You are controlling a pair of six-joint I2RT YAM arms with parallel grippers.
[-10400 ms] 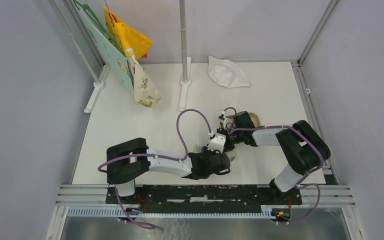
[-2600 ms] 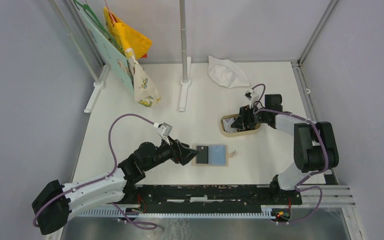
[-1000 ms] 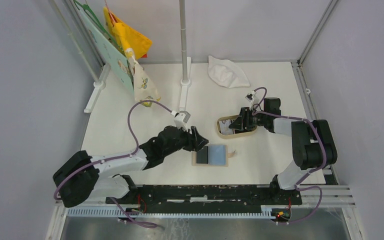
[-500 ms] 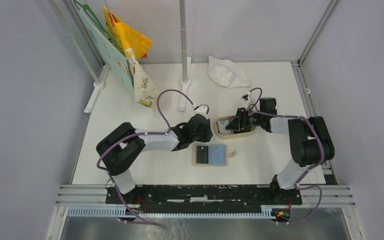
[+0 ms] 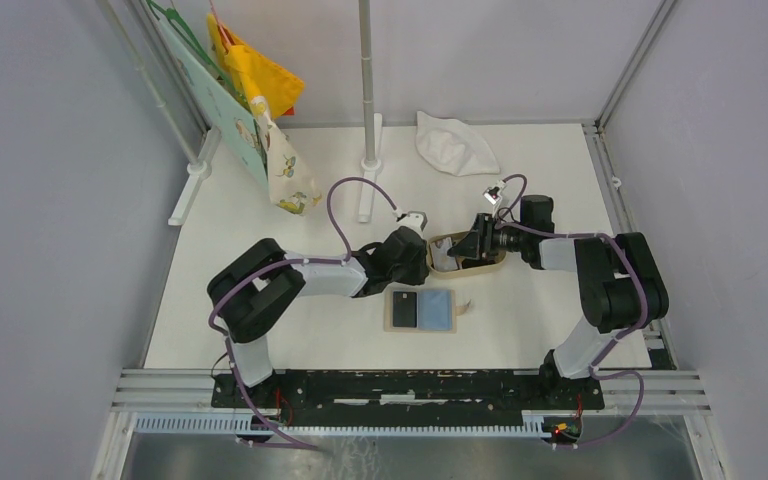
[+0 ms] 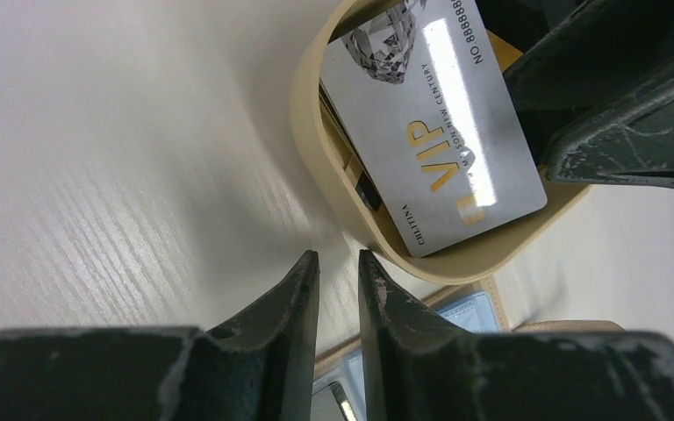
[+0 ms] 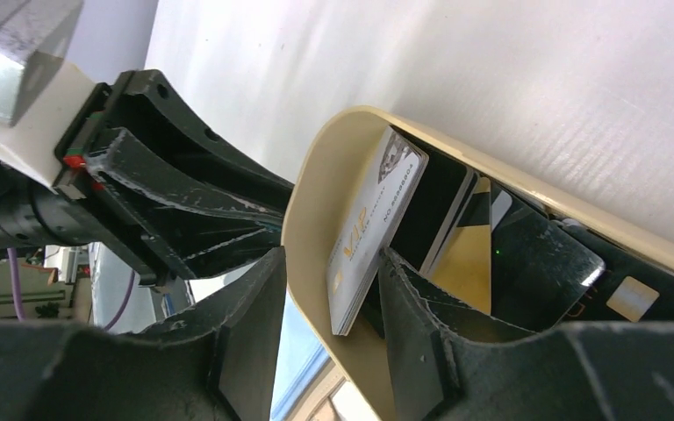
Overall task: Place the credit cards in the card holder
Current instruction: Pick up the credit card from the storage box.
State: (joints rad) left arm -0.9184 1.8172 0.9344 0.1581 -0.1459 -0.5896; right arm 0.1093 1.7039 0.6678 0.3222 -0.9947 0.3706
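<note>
**Grey-white card bracketed at the tray wall, holder open just below**

The grey-white card (image 7: 370, 230) stands on a long edge inside the tan tray (image 7: 311, 197). Its face is tilted up toward the wall at the tray's left end as the top view shows it, and its long axis runs along that wall. Deeper in the tray sit black cards (image 7: 439, 206) and an orange card (image 7: 467, 263), loosely stacked and tilted too.

Right fingers (image 7: 246, 342): one is outside the tray wall and the other is inside, behind the card, so wall and card both sit between them. There is little slack on either side, and I cannot tell whether they are clamping or only bracketing. My read is that closing here would pinch the wall along with the card, and the tray could come up with it.

Left fingers (image 6: 290, 298): drawn almost together with nothing between them. They sit low over the tabletop (image 5: 530, 325), just outside the same tray end, with the tips toward the wall. The right arm is nearer the card; the left is beside it, but the wall is in the way.

The card holder (image 5: 438, 310) lies open and flat, blue lining up, near the tray at lower centre of the top view, directly below the left fingers. A dark card (image 5: 405, 308) covers its left half, in a pocket or just on top, I can't tell.

Room to move: the tabletop is bare to the right of the holder and below the tray's right part, so that route looks free. The left wrist crowds the straight line from the tray's left end to the holder. Straight up out of the tray looks open.
</note>
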